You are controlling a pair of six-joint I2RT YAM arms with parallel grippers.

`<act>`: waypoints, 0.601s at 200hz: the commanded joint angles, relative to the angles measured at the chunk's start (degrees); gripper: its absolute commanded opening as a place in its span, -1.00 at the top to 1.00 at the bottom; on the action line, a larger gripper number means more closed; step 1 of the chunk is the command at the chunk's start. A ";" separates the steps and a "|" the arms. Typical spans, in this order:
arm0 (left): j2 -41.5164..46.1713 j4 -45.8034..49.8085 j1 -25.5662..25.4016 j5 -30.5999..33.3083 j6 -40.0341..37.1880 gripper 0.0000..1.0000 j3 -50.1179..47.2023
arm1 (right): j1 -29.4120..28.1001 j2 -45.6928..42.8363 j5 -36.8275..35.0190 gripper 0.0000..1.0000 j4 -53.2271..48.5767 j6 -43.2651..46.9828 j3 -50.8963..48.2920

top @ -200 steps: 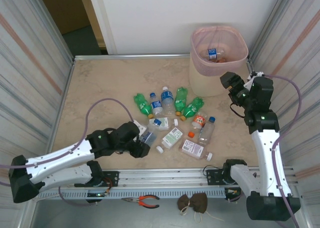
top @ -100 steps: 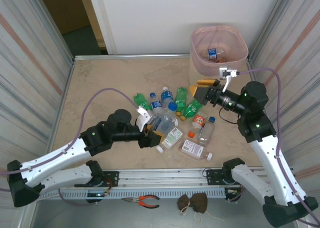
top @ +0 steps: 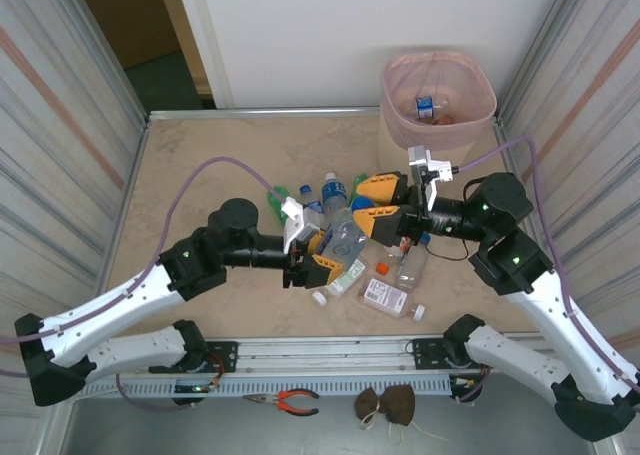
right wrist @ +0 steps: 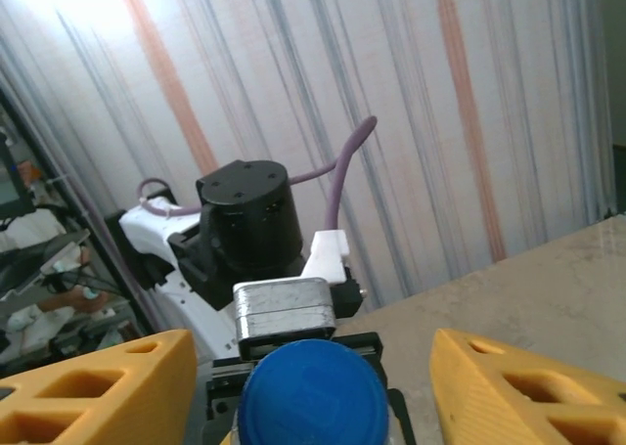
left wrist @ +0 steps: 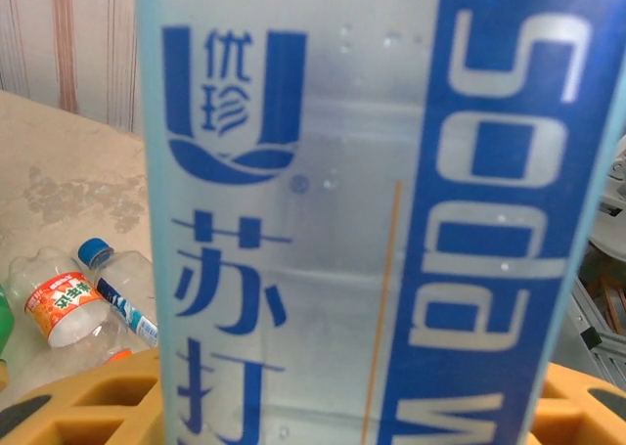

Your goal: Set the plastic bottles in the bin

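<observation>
Beige marbled tabletop [top: 200, 175], red-handled pliers [top: 287, 402] on the near ledge, brown cloth bundle [top: 388, 405] near them, corrugated side walls [top: 60, 125]

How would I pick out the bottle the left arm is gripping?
Find the beige table, then the heap of bottles at its middle. There the left end effector clamps, between yellow fingers, a clear bottle with a blue label and blue cap; its neighbours all lie loose on the tabletop.
</observation>
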State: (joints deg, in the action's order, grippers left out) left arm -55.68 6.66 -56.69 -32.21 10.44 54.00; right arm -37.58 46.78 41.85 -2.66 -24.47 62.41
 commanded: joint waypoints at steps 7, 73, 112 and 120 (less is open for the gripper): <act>0.12 -2.70 0.35 -2.15 -1.51 0.06 1.89 | -2.00 -0.29 -1.23 -0.07 -1.26 2.56 2.42; -0.07 -2.33 0.37 -2.08 -1.99 0.06 1.91 | -4.92 -0.47 -3.94 0.48 -1.30 2.68 2.80; 1.41 -2.04 0.41 -0.17 -2.12 -0.14 1.18 | -5.52 0.06 -4.43 0.57 -1.29 3.03 3.20; 2.02 -1.86 0.40 0.85 -2.24 -0.28 0.88 | -5.55 0.19 -5.08 0.57 -1.83 3.18 3.49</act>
State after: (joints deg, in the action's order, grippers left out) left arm -55.27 5.93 -56.58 -33.41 9.41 54.15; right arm -42.11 46.81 37.15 -4.01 -21.78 63.53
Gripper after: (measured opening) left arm 0.562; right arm 0.320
